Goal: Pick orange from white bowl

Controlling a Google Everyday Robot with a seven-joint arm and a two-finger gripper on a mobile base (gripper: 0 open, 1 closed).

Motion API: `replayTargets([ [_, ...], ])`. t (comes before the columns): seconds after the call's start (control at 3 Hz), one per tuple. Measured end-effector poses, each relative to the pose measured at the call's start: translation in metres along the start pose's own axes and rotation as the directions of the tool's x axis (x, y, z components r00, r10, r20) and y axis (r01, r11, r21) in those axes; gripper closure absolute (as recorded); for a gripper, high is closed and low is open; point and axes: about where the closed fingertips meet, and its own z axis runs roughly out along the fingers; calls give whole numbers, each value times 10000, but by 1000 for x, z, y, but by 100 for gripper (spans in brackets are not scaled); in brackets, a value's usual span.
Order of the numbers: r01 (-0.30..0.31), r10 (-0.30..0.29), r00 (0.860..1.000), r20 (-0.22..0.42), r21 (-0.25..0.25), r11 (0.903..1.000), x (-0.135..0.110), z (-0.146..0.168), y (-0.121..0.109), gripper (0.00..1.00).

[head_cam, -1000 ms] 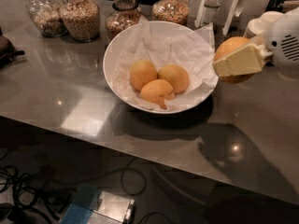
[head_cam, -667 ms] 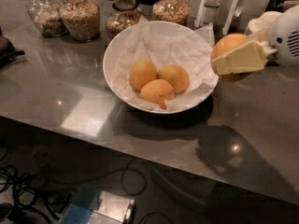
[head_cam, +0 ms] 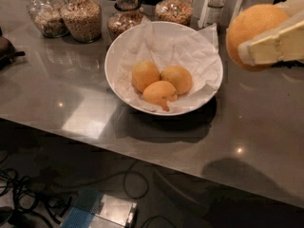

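The white bowl (head_cam: 123,44), lined with crumpled white paper, stands on the grey counter and holds three similar oranges (head_cam: 161,83). My gripper (head_cam: 251,44) is at the right edge of the view, to the right of the bowl and lifted above the counter. It is shut on the orange (head_cam: 249,25), a round yellow-orange fruit with pebbled skin. One pale finger (head_cam: 278,44) crosses the front of the fruit; the other finger is hidden behind it.
Several glass jars of grains and nuts (head_cam: 81,14) line the back of the counter (head_cam: 71,99), with a bottle (head_cam: 214,4) behind the bowl. A dark object (head_cam: 7,49) lies at the left edge. Cables and a metal box (head_cam: 114,210) lie on the floor below.
My gripper has risen with the orange in it, moving up and toward the camera, so the fruit looks larger. The bowl and its three oranges have not moved.
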Motion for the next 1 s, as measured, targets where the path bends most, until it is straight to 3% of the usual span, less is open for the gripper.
replayTargets([
  [0.33,2354,-2052,9657,1595,-2022,9506,-46,-18,51,100],
  [0.67,4076,-3513,9051,2396,-2533,8773,-61,-33,102,100],
  [1.0,4053,-3414,9029,2613,-2526,8786,-53,-14,121,100],
])
